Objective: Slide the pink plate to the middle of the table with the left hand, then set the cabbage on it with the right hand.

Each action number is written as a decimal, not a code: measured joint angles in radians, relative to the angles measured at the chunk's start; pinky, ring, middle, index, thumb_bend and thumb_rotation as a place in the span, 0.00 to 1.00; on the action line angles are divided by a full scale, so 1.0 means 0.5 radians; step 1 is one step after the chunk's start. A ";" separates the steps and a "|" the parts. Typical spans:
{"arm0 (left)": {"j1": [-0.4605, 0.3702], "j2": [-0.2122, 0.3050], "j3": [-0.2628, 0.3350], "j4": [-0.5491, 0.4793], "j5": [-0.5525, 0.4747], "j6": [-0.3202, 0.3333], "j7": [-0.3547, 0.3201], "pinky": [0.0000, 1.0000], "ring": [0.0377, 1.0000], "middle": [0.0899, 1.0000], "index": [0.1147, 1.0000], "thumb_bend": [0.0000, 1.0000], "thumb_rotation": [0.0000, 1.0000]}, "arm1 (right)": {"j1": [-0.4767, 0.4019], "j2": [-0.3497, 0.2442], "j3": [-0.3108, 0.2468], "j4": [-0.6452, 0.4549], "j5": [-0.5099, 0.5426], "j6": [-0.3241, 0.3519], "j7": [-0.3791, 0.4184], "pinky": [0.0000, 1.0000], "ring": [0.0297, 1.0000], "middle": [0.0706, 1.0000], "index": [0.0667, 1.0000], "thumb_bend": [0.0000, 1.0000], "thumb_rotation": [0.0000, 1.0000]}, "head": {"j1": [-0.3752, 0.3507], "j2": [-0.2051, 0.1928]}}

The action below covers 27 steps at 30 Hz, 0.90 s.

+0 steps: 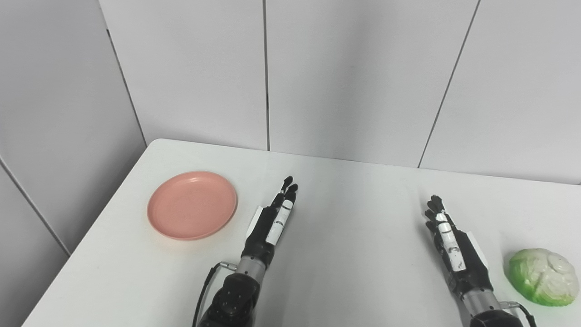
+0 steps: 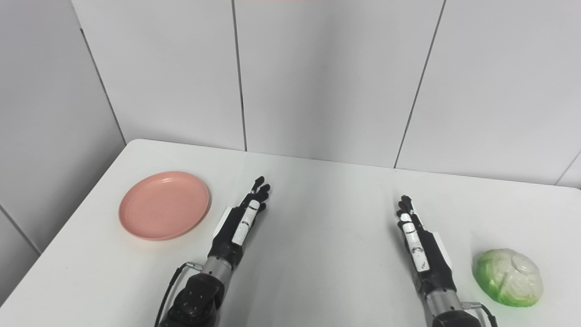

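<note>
We are starting the plate step, both hands flat with fingers extended and empty, the left hand (image 1: 271,222) needing to reach left onto the pink plate (image 1: 192,205) while the right hand (image 1: 451,247) is waiting beside the cabbage (image 1: 543,276).

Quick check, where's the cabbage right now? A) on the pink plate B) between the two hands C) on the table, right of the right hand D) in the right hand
C: the cabbage lies on the table just outside the right hand, which holds nothing; the pink plate on the far left is bare.
</note>
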 measured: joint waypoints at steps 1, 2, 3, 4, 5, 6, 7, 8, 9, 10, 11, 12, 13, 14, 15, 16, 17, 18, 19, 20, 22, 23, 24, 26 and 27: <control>-0.001 0.000 0.000 0.000 0.000 0.000 0.000 0.97 0.97 0.96 0.96 0.54 1.00 | 0.000 0.000 0.000 0.005 -0.005 -0.011 0.001 1.00 1.00 1.00 1.00 0.16 1.00 | 0.000 0.000; -0.002 0.000 0.000 0.000 0.000 0.000 0.000 0.97 0.97 0.96 0.96 0.54 1.00 | 0.000 -0.001 0.000 0.008 -0.008 -0.017 0.002 1.00 1.00 1.00 1.00 0.17 1.00 | 0.000 0.000; -0.002 0.000 0.001 0.000 0.000 0.000 0.000 0.97 0.97 0.96 0.96 0.54 1.00 | 0.000 -0.001 0.000 0.008 -0.008 -0.017 0.004 1.00 1.00 1.00 1.00 0.17 1.00 | -0.009 -0.006; -0.002 0.000 0.001 0.001 0.000 0.000 0.000 0.97 0.97 0.96 0.96 0.54 1.00 | 0.000 -0.001 0.000 0.008 -0.008 -0.017 0.007 1.00 1.00 1.00 1.00 0.16 1.00 | -0.009 -0.006; -0.002 0.000 0.002 0.001 0.000 0.000 0.000 0.97 0.97 0.96 0.96 0.54 1.00 | 0.000 -0.001 0.000 0.008 -0.008 -0.017 0.011 1.00 1.00 1.00 1.00 0.16 1.00 | -0.009 -0.006; -0.003 -0.001 0.002 0.003 0.000 0.000 0.000 0.97 0.97 0.96 0.96 0.54 1.00 | 0.000 -0.002 0.000 0.008 -0.007 -0.017 0.014 1.00 1.00 1.00 1.00 0.16 1.00 | -0.009 -0.006; -0.004 -0.001 0.002 0.004 0.000 0.000 0.001 0.98 0.97 0.96 0.96 0.54 1.00 | 0.000 -0.002 -0.001 0.008 -0.005 -0.016 0.016 1.00 1.00 1.00 1.00 0.16 1.00 | -0.006 -0.006; -0.005 -0.001 0.002 0.005 0.000 0.000 0.001 0.98 0.97 0.96 0.96 0.55 1.00 | 0.000 -0.003 -0.002 0.008 -0.003 -0.016 0.018 1.00 1.00 1.00 1.00 0.16 1.00 | -0.006 -0.006; -0.006 -0.001 0.002 0.006 0.000 0.000 0.001 0.98 0.97 0.96 0.96 0.55 1.00 | 0.000 -0.003 -0.003 0.008 0.001 -0.015 0.020 1.00 1.00 1.00 1.00 0.16 1.00 | -0.003 -0.003; -0.007 -0.001 0.002 0.008 0.000 0.000 0.001 0.98 0.97 0.96 0.96 0.56 1.00 | 0.000 -0.003 -0.005 0.008 0.006 -0.015 0.023 1.00 1.00 1.00 1.00 0.16 1.00 | -0.003 -0.003; -0.008 -0.001 0.002 0.009 0.000 -0.001 0.001 0.97 0.97 0.96 0.96 0.56 1.00 | 0.000 -0.003 -0.007 0.008 0.012 -0.015 0.025 1.00 1.00 1.00 1.00 0.16 1.00 | -0.003 0.000; -0.009 -0.001 0.002 0.009 -0.001 -0.001 0.001 0.97 0.97 0.96 0.96 0.55 1.00 | 0.000 -0.003 -0.007 0.008 0.017 -0.015 0.026 1.00 1.00 1.00 1.00 0.16 1.00 | -0.006 0.003; -0.010 -0.002 0.003 0.010 -0.001 -0.001 0.001 0.97 0.97 0.96 0.96 0.54 1.00 | 0.000 -0.003 -0.007 0.008 0.019 -0.015 0.026 1.00 1.00 1.00 1.00 0.16 1.00 | -0.018 0.012; -0.010 -0.003 0.006 0.010 -0.004 -0.001 0.000 0.97 0.97 0.96 0.96 0.54 1.00 | 0.000 -0.003 -0.007 0.008 0.018 -0.015 0.026 1.00 1.00 1.00 1.00 0.16 1.00 | -0.018 0.012; -0.010 -0.005 0.009 0.010 -0.009 -0.001 -0.001 0.97 0.97 0.96 0.96 0.53 1.00 | 0.000 -0.003 -0.007 0.008 0.018 -0.015 0.026 1.00 1.00 1.00 1.00 0.16 1.00 | -0.031 0.015; -0.010 -0.006 0.013 0.008 -0.022 0.000 -0.005 0.98 0.98 0.97 0.97 0.52 1.00 | 0.000 -0.003 -0.006 0.007 0.016 -0.015 0.026 1.00 1.00 1.00 1.00 0.17 1.00 | -0.058 0.024; -0.009 -0.006 0.016 0.002 -0.036 0.005 -0.012 0.98 0.98 0.97 0.97 0.52 1.00 | 0.000 -0.003 -0.005 0.006 0.010 -0.014 0.026 1.00 1.00 1.00 1.00 0.18 1.00 | -0.058 0.025; -0.005 -0.006 0.020 -0.007 -0.047 0.009 -0.020 0.98 0.98 0.97 0.97 0.52 1.00 | 0.000 -0.003 -0.003 0.004 -0.001 -0.014 0.026 1.00 1.00 1.00 1.00 0.18 1.00 | -0.070 0.028; 0.001 -0.005 0.022 -0.021 -0.061 0.017 -0.024 0.97 0.97 0.97 0.97 0.52 1.00 | -0.001 -0.002 -0.002 0.003 -0.007 -0.014 0.026 1.00 1.00 1.00 1.00 0.16 1.00 | -0.071 0.028; 0.006 -0.004 0.024 -0.034 -0.075 0.026 -0.027 0.97 0.97 0.96 0.96 0.52 1.00 | -0.001 -0.001 -0.002 0.003 -0.008 -0.015 0.026 1.00 1.00 1.00 1.00 0.15 1.00 | -0.061 0.034; 0.020 -0.001 0.030 -0.093 -0.086 0.087 -0.029 0.97 0.96 0.96 0.96 0.51 1.00 | -0.009 0.002 -0.001 0.006 -0.009 -0.018 0.026 1.00 1.00 1.00 1.00 0.15 1.00 | -0.052 0.040; 0.024 -0.001 0.035 -0.133 -0.109 0.130 -0.032 0.98 0.96 0.96 0.96 0.51 1.00 | -0.012 0.003 0.000 0.006 -0.011 -0.019 0.027 1.00 1.00 1.00 1.00 0.15 1.00 | -0.052 0.040; 0.030 0.000 0.038 -0.155 -0.125 0.161 -0.038 0.98 0.96 0.96 0.96 0.51 1.00 | -0.014 0.004 0.001 0.006 -0.011 -0.018 0.029 1.00 1.00 1.00 1.00 0.15 1.00 | -0.055 0.040; 0.041 0.000 0.041 -0.211 -0.162 0.226 -0.052 0.99 0.96 0.97 0.97 0.51 1.00 | -0.017 0.005 0.002 0.006 -0.011 -0.018 0.031 1.00 1.00 1.00 1.00 0.15 1.00 | -0.058 0.040; 0.051 -0.001 0.040 -0.246 -0.164 0.259 -0.059 0.99 0.96 0.97 0.97 0.51 1.00 | -0.019 0.005 0.003 0.007 -0.012 -0.019 0.031 1.00 0.99 1.00 1.00 0.15 1.00 | -0.058 0.040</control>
